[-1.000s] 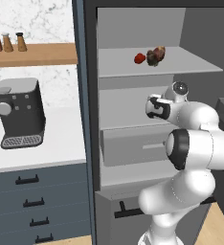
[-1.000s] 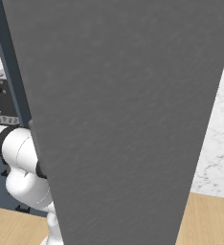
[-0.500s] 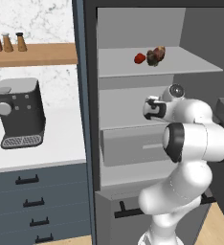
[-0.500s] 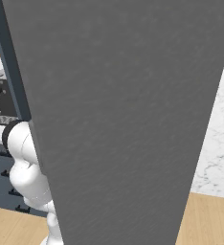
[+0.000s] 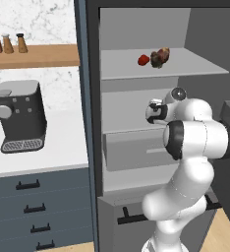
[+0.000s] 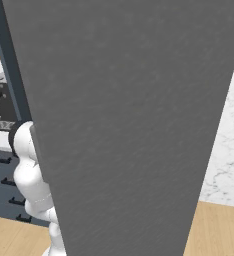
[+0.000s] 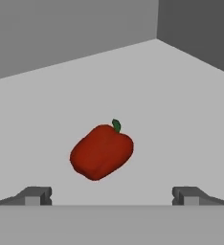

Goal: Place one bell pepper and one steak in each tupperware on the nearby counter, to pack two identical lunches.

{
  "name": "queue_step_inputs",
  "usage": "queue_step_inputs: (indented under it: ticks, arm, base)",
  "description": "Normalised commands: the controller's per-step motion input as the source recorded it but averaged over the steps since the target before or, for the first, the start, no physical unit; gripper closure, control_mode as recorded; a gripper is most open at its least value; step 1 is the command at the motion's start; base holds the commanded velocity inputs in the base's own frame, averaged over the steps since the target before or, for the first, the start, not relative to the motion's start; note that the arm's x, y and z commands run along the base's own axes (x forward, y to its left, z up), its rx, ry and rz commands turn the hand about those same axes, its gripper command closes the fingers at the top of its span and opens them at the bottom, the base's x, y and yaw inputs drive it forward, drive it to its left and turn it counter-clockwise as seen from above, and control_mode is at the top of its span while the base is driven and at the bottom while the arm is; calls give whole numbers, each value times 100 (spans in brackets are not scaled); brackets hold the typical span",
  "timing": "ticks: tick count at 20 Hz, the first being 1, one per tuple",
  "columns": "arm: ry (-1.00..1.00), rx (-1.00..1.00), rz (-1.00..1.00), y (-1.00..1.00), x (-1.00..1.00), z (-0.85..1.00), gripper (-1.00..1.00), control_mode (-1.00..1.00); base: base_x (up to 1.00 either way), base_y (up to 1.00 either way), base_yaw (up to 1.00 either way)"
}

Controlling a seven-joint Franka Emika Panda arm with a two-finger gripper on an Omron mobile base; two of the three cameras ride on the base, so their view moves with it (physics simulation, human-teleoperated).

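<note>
In the hand view a glossy red bell pepper [image 7: 102, 151] with a green stem lies on a grey fridge shelf, a short way ahead of my gripper [image 7: 111, 196] and slightly left of centre. The jaws stand wide open with nothing between them. The left base view has my gripper [image 5: 154, 111] reaching into the fridge at the middle shelf. On the top shelf above it sit another bell pepper [image 5: 143, 60] and a brown mottled steak [image 5: 159, 57], side by side. The white counter [image 5: 48, 152] lies left of the fridge. The tupperware is out of view.
A dark coffee machine [image 5: 19, 114] stands on the counter over blue-grey drawers [image 5: 36, 209]. A wooden shelf [image 5: 33, 55] above holds small bottles. The open grey fridge door [image 6: 129, 120] blocks most of the right base view. A fridge drawer [image 5: 131, 150] sits below my hand.
My hand has moved slightly left and deeper into the middle shelf, and the elbow has swung with it. The jaws have stayed open and the food has not moved.
</note>
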Motion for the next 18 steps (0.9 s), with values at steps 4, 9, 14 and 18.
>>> queue_step_inputs:
  ticks: [4, 9, 14, 18]
  arm:
    - [0, 0, -4, -4, 29, -4, -100, -100]
    - [0, 0, 0, 0, 22, -15, -100, -100]
    - [0, 0, 0, 0, 17, -27, -100, -100]
    - [0, 0, 0, -1, 9, -15, -100, -100]
  base:
    - [0, 0, 0]
    - [0, 0, 0]
    - [0, 0, 0]
    - [0, 0, 0]
